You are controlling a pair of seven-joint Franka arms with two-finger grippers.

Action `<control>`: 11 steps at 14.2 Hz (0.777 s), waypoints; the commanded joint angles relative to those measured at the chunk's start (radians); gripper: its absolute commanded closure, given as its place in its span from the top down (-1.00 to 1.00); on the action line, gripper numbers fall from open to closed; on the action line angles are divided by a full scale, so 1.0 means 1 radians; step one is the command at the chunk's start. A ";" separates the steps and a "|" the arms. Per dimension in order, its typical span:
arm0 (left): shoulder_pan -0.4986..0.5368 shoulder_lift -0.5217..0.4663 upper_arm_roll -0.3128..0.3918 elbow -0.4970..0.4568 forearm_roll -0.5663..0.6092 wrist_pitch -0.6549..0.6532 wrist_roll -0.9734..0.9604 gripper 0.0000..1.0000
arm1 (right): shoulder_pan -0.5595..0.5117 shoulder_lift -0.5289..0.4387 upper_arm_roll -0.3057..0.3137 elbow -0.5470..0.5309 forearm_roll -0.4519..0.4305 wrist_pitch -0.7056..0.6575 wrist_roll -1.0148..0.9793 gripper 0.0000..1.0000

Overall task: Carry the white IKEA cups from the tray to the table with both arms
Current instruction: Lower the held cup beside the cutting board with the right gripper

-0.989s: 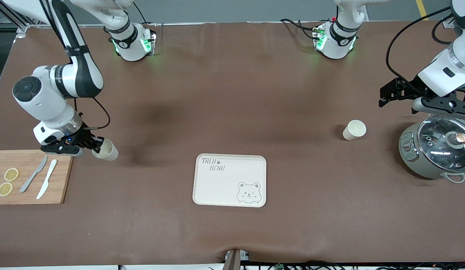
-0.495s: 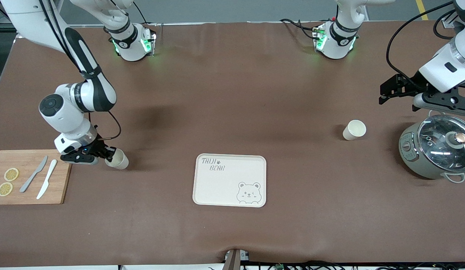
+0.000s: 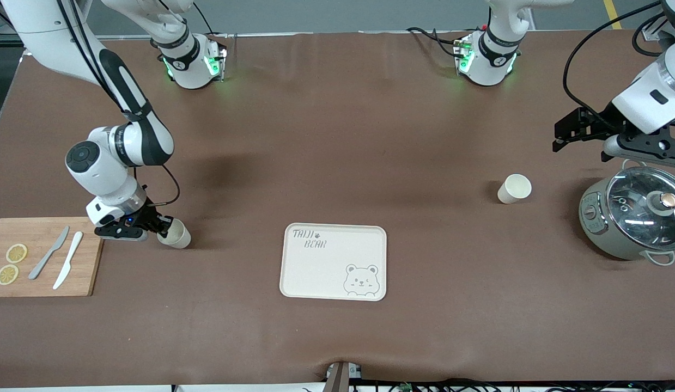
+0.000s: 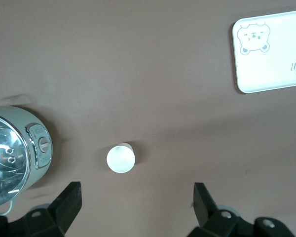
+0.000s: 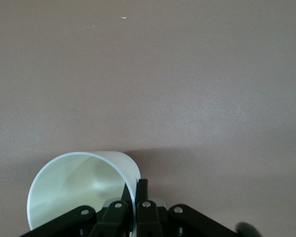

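My right gripper [image 3: 164,227] is shut on the rim wall of one white IKEA cup [image 3: 177,234], low over the brown table between the cutting board and the bear tray [image 3: 334,261]. In the right wrist view the cup [image 5: 84,190] is pinched between the two fingers, one inside and one outside, at the gripper [image 5: 134,190]. The second white cup [image 3: 514,188] stands upright on the table toward the left arm's end; it also shows in the left wrist view [image 4: 121,158]. My left gripper [image 3: 560,142] is open and empty, up over the table beside the pot, its fingers [image 4: 69,200] wide apart.
A wooden cutting board [image 3: 43,256] with two knives and lemon slices lies at the right arm's end. A grey pot with a glass lid [image 3: 634,212] stands at the left arm's end, also in the left wrist view [image 4: 15,153]. The bear tray also shows there [image 4: 271,49].
My right gripper has lowered its cup toward the table beside the cutting board and stopped. The left arm has shifted only slightly upward.
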 commanded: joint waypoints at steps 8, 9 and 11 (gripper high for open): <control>0.028 0.014 -0.030 0.032 0.022 -0.024 -0.011 1.00 | -0.008 0.030 0.010 0.006 0.011 0.032 -0.015 -1.00; 0.030 0.014 -0.030 0.032 0.020 -0.024 -0.011 1.00 | -0.006 0.032 0.010 0.008 0.010 0.032 -0.015 -0.90; 0.030 0.012 -0.030 0.032 0.014 -0.024 -0.015 1.00 | -0.005 0.032 0.010 0.009 0.010 0.031 -0.015 -0.15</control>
